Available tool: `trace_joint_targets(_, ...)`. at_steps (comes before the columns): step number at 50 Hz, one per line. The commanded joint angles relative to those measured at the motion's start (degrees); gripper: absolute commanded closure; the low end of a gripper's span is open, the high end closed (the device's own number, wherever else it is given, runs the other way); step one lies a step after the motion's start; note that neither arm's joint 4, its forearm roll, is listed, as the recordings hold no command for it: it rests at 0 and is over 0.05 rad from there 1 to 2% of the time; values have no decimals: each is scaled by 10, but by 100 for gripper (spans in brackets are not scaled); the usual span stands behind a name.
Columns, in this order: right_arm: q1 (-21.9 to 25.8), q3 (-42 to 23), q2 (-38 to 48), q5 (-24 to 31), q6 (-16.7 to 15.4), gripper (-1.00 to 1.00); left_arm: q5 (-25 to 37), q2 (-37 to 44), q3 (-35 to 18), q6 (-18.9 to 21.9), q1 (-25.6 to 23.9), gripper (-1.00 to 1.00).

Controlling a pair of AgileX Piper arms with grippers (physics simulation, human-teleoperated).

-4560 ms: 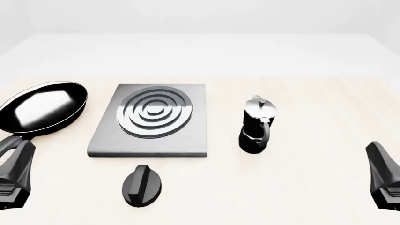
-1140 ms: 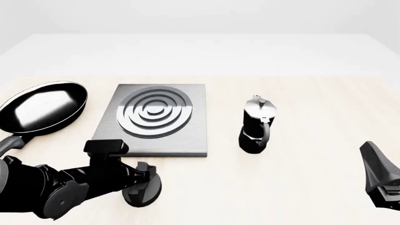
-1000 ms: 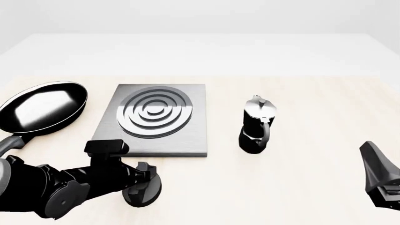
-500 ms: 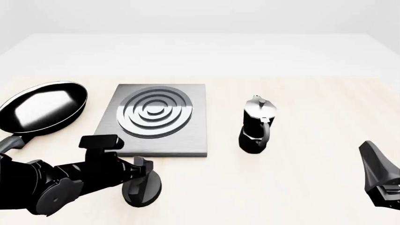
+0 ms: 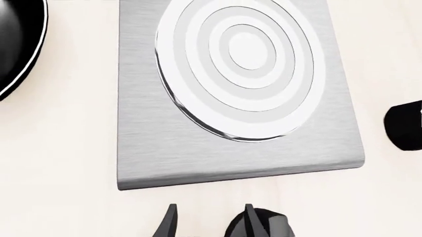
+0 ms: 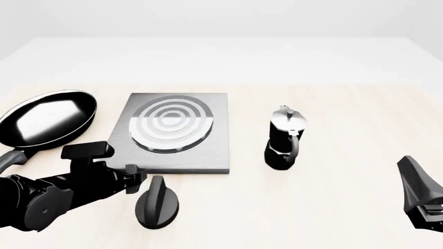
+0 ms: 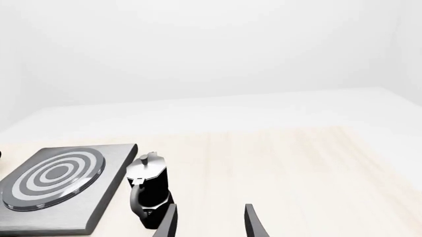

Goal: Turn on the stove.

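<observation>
Your left gripper (image 6: 136,174) sits unclenched just beside the knob (image 6: 157,203), gripping nothing — your right gripper (image 7: 209,222) is parted too. Beyond, the stove (image 6: 169,136) shows pale rings — the task looks done.

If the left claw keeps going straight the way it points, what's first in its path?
Likely the stove plate: in the left wrist view it lies straight ahead of the left claw. The knob sits beside one finger, off that line. Depth is unclear, so the claw may pass above the plate.
</observation>
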Motion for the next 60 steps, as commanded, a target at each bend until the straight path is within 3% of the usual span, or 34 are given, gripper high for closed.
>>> trace_joint_targets(1, 0, 0, -6, 4, -1, -100, 13, -20, 4, 21, 18, -100)
trace_joint_targets(13, 1, 0, -1, 1, -2, -100, 57, -126, 20, 72, 51, -100)
trace_joint_targets(21, 2, 0, 10, -6, -7, -100, 57, -178, 57, 66, 60, -100)
trace_joint_targets(29, 2, 0, 19, -12, -12, -100, 112, -368, 95, 67, 42, -100)
trace_joint_targets(33, 2, 0, 20, -11, -16, -100, 179, -504, 106, 116, 56, -100)
trace_joint_targets(36, 2, 0, 23, -13, -17, -100, 203, -558, 110, 100, 54, -100)
trace_joint_targets(37, 2, 0, 24, -13, -18, -100, 206, -568, 113, 126, 66, -100)
trace_joint_targets(41, 3, 0, 30, -18, -21, -100, 280, -688, 113, 106, 57, -100)
trace_joint_targets(46, 4, 0, 36, -22, -24, -100, 354, -794, 106, 112, 47, -100)
trace_joint_targets(49, 4, 0, 33, -20, -26, -100, 383, -825, 100, 115, 50, -100)
trace_joint_targets(53, 2, 0, 28, -16, -26, -100, 379, -830, 98, 94, 56, -100)
trace_joint_targets(60, 3, 0, 26, -13, -29, -100, 365, -830, 91, 105, 62, -100)
